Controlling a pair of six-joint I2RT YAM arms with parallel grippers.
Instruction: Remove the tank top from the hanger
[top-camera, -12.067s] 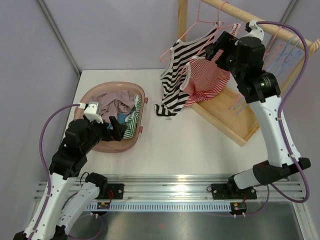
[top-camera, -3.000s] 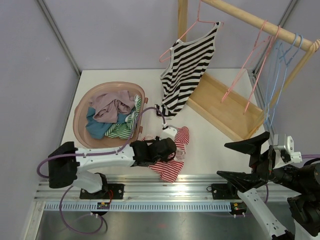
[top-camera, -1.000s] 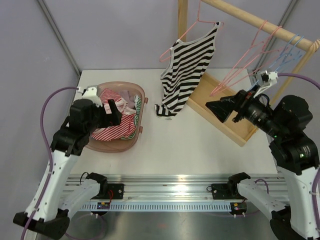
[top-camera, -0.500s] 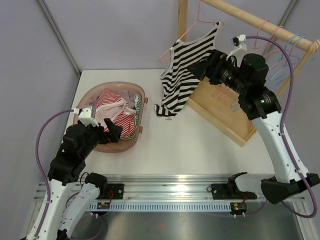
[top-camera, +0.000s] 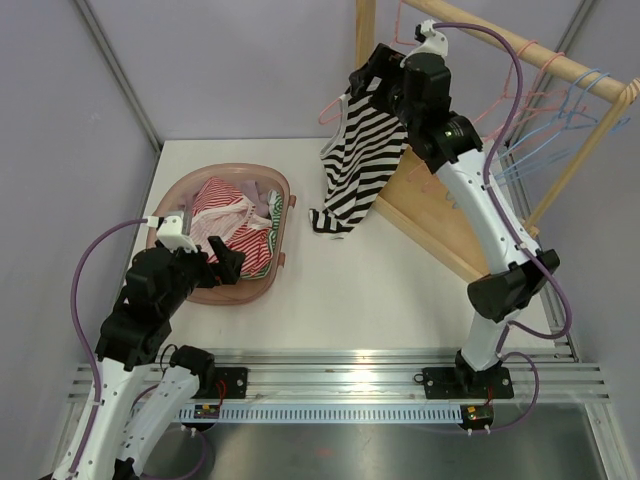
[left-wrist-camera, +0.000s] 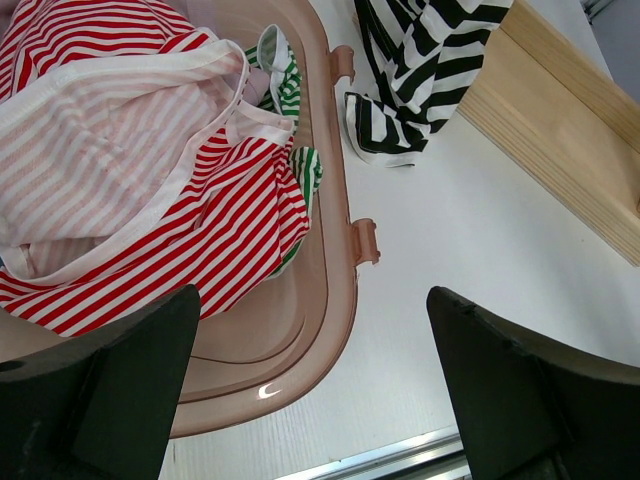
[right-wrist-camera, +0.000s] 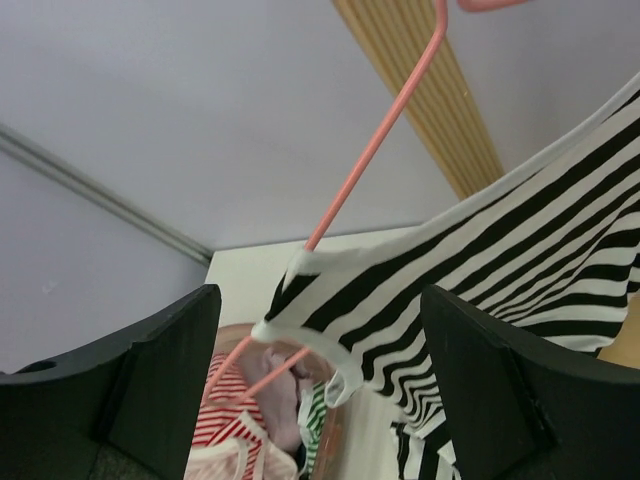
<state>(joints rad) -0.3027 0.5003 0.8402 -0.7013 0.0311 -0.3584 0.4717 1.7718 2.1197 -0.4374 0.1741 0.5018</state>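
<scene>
A black-and-white striped tank top (top-camera: 362, 160) hangs on a pink hanger (top-camera: 333, 108) from the wooden rail (top-camera: 520, 48); its hem touches the table. In the right wrist view its strap (right-wrist-camera: 400, 270) sits on the pink hanger wire (right-wrist-camera: 380, 140). My right gripper (top-camera: 372, 72) is open, up at the top's shoulder, its jaws on either side of the strap (right-wrist-camera: 318, 400). My left gripper (top-camera: 228, 262) is open and empty over the near rim of the pink basket (top-camera: 258, 285), shown also in the left wrist view (left-wrist-camera: 315, 400).
The basket (left-wrist-camera: 335, 250) holds a red-and-white striped top (left-wrist-camera: 140, 200) and other clothes. A wooden rack base (top-camera: 450, 220) lies right of the hanging top. Empty pink and blue hangers (top-camera: 560, 110) hang further right on the rail.
My right arm has swung left and up from the rack's middle to the striped top's shoulder. The left arm has stayed by the basket.
</scene>
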